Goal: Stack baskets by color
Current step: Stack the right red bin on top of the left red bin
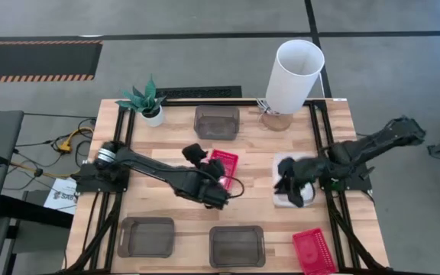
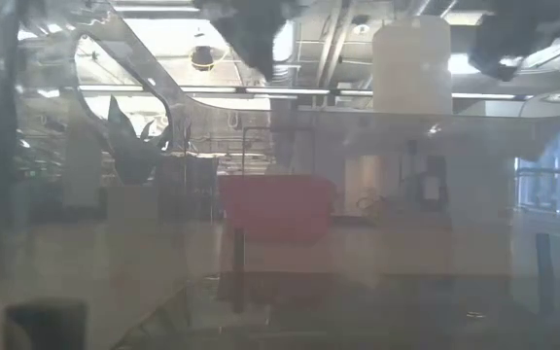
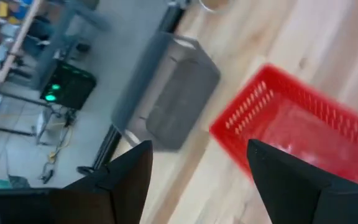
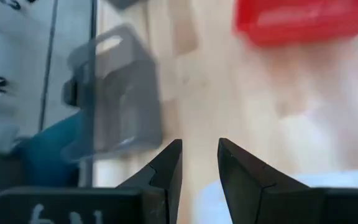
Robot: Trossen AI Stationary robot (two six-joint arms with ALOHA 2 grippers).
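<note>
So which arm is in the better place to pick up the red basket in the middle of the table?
The left, probably. The left gripper hangs open right beside that red basket, which shows in the right part of its wrist view. The right gripper is over a clear basket on the right side, farther away.
</note>
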